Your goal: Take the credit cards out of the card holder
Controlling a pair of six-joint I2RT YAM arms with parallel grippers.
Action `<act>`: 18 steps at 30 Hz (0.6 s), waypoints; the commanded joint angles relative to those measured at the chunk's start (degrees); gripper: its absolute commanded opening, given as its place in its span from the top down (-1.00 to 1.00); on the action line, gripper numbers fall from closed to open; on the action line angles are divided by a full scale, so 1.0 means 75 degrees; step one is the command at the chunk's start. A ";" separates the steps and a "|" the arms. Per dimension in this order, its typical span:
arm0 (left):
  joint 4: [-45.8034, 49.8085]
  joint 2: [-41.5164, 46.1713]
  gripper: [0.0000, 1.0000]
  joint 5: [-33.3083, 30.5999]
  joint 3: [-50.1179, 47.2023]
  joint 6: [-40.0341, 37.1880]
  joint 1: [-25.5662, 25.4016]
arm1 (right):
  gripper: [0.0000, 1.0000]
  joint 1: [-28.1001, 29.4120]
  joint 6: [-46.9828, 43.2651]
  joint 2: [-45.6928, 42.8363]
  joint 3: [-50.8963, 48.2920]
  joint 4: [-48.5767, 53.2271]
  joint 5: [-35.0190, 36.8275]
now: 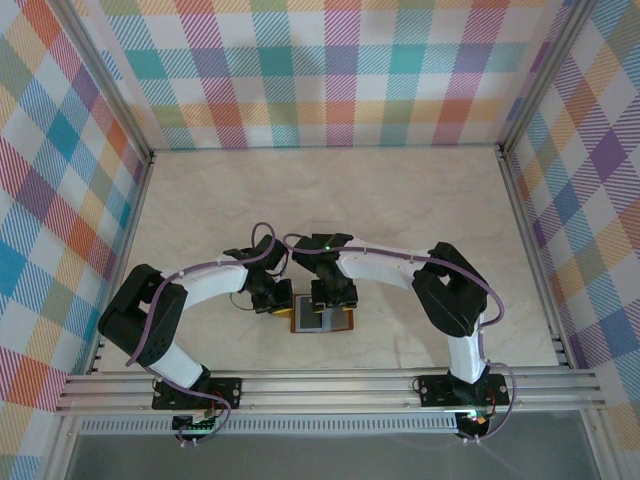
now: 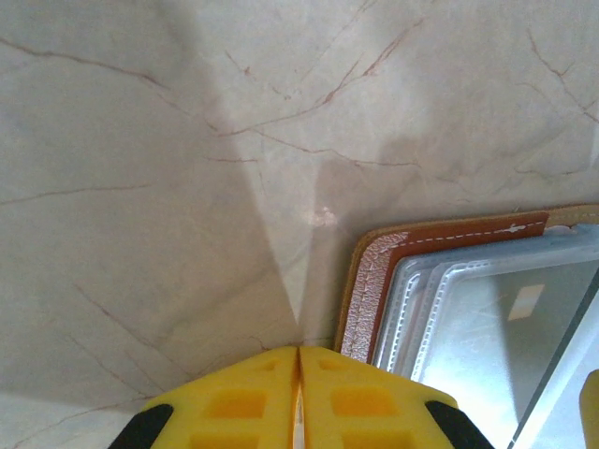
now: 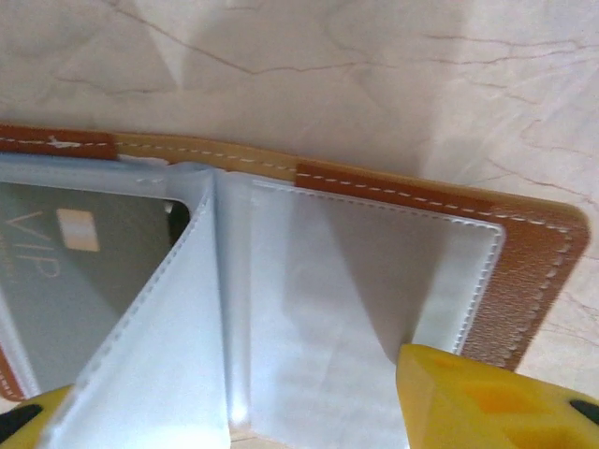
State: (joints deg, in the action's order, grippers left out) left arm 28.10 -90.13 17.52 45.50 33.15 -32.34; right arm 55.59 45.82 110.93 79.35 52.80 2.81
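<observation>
The right jaws, open, straddle a sleeve (image 3: pixel 159 346) of the card holder (image 3: pixel 533 262); the card (image 3: pixel 75 262) lies toward the closed left jaws.

Overhead camera fixed above and behind the near edge of the table (image 1: pixel 420 200), looking steeply down on all of it; both wrist cameras sit very close over the table's near-middle, left on one corner of the open wallet (image 2: pixel 370 271), right on its clear sleeves; all three share the wallet.
</observation>
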 commanded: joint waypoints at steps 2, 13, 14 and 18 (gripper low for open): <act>0.0396 0.0063 0.78 0.0031 -0.0019 -0.0090 -0.0010 | -0.11 0.0058 -0.0063 0.0043 -0.0117 0.0441 0.0418; 0.0461 0.0097 0.78 0.0024 0.0019 -0.0079 -0.0024 | -0.11 0.0063 -0.0063 0.0274 -0.0305 0.0575 0.0690; 0.0480 0.0108 0.78 0.0030 0.0039 -0.0082 -0.0024 | -0.11 0.0058 -0.0074 0.0261 -0.0275 0.0611 0.0721; 0.0570 0.0213 0.78 0.0042 0.0169 -0.0059 -0.0058 | -0.12 0.0058 -0.0098 0.0023 -0.0189 0.0672 0.0763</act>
State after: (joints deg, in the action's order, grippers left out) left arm 28.67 -90.08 17.54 45.82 33.15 -32.45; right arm 55.59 45.76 112.44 77.47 54.54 6.70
